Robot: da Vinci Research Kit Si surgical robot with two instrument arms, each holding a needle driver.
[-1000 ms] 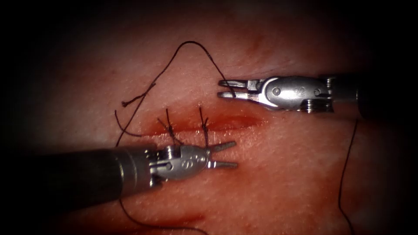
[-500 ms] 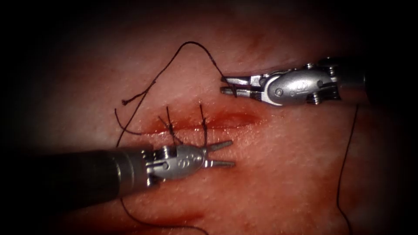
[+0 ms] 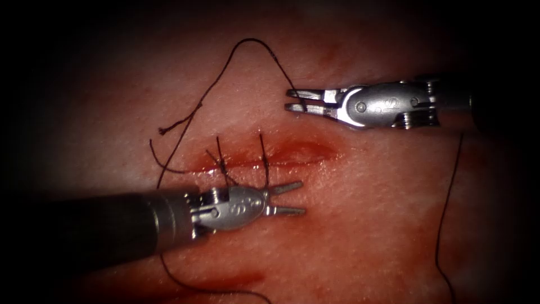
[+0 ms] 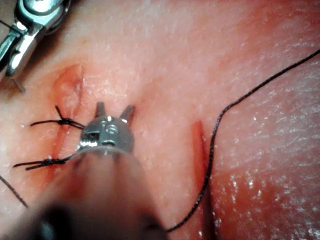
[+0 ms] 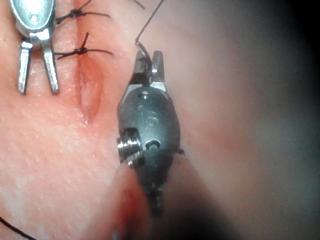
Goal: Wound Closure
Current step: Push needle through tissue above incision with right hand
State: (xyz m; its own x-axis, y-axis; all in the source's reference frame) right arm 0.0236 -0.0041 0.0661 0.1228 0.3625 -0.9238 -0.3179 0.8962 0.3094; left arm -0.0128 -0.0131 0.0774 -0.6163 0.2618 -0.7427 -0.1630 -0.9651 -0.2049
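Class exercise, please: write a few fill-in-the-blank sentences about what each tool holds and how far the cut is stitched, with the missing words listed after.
1. The right tool has its jaws on the ____.
2. The left tool holds ____, its jaws spread.
3. ____ knotted stitches cross the cut.
4. The left tool's tips lie ____ the cut in the endoscope view.

Missing words: thread; nothing; two; below

The endoscope looked down on the tissue (image 3: 360, 236) from above and in front, far enough off to take in the whole cut (image 3: 292, 155). The left wrist camera looked along its shaft, very close, at the left tool (image 4: 114, 111), facing the cut (image 4: 67, 95). The right wrist camera looked along its shaft, just as near, at the right tool (image 5: 149, 60). All three shared the cut (image 5: 90, 95) and its two stitches (image 3: 263, 160).
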